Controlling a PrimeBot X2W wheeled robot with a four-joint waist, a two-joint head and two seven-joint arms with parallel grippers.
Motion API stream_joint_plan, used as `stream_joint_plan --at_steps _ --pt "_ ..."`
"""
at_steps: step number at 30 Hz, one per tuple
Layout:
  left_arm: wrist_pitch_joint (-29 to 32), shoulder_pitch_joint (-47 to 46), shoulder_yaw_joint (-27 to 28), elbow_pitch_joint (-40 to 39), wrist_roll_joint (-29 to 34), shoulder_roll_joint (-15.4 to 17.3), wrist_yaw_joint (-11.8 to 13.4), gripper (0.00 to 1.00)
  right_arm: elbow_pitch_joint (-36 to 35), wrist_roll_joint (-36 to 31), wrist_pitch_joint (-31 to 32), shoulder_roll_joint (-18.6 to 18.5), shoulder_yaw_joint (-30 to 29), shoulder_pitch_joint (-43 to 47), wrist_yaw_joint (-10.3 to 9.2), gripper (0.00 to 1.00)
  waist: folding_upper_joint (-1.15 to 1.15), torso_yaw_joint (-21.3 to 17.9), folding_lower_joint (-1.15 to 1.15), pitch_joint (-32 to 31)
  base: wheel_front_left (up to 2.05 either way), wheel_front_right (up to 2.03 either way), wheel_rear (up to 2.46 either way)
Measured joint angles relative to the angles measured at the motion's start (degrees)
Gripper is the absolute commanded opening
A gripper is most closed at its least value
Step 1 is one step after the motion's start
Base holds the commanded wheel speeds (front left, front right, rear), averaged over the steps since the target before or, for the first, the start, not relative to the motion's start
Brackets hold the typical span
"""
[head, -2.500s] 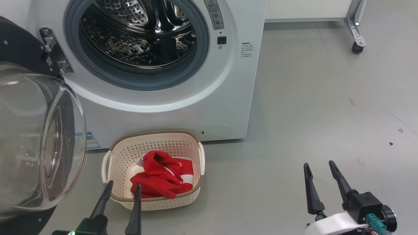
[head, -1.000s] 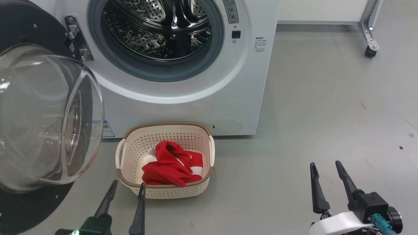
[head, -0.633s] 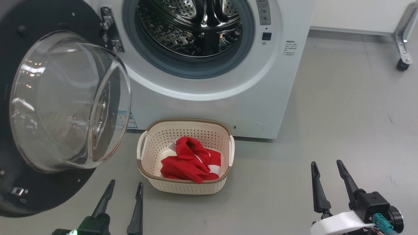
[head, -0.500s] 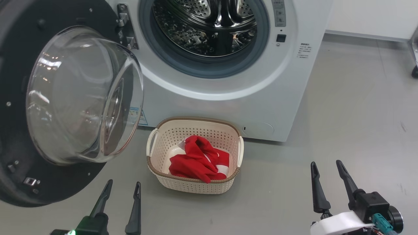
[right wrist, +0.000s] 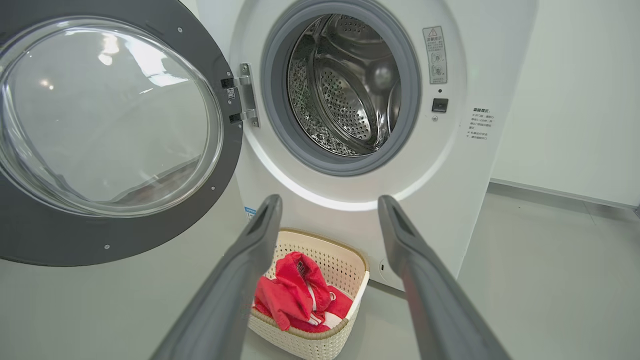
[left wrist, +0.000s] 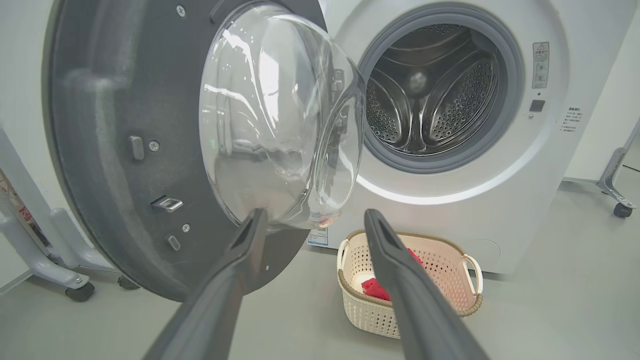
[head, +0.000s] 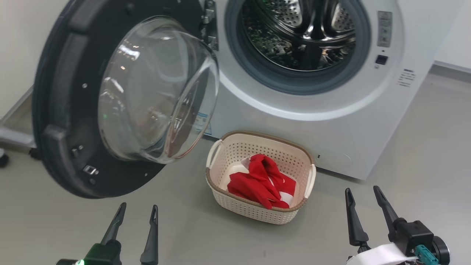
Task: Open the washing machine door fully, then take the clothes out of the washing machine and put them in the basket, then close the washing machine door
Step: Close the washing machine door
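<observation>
The white washing machine (head: 331,121) stands with its steel drum (head: 301,33) showing no clothes inside. Its washing machine door (head: 66,110) hangs wide open to the left, black rim around a bulging glass window (head: 154,92). On the floor in front sits the cream basket (head: 220,154) holding the red and white clothes (head: 261,180). My left gripper (head: 137,208) is open and empty at the lower left, below the door. My right gripper (head: 362,191) is open and empty at the lower right, right of the basket. The left wrist view faces the door (left wrist: 125,150), the right wrist view the basket (right wrist: 345,260).
Grey floor (head: 423,147) stretches to the right of the machine. A pale stand on castors (left wrist: 55,270) sits left of the door, another castor leg (left wrist: 617,195) to the right of the machine. A white wall (right wrist: 575,100) rises behind.
The head camera has turned left, so machine, door and basket shifted right in view. Both grippers stay open and empty at the bottom; clothes remain in the basket.
</observation>
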Motion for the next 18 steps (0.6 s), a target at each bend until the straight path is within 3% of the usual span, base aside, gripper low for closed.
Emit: stream_joint_plan --at_steps 10,18 --pt "0.42 0.06 0.68 0.0 -0.3 0.01 0.46 1.0 0.51 0.0 0.0 0.08 1.13 0.19 0.18 1.0 0.0 5.75 0.0 -0.7 0.0 0.0 0.0" --pt "0.41 0.18 1.65 -0.21 -0.49 0.05 0.68 1.0 0.99 0.0 0.0 0.15 2.34 0.18 0.52 1.0 0.0 6.88 0.0 -1.06 0.0 0.0 0.0"
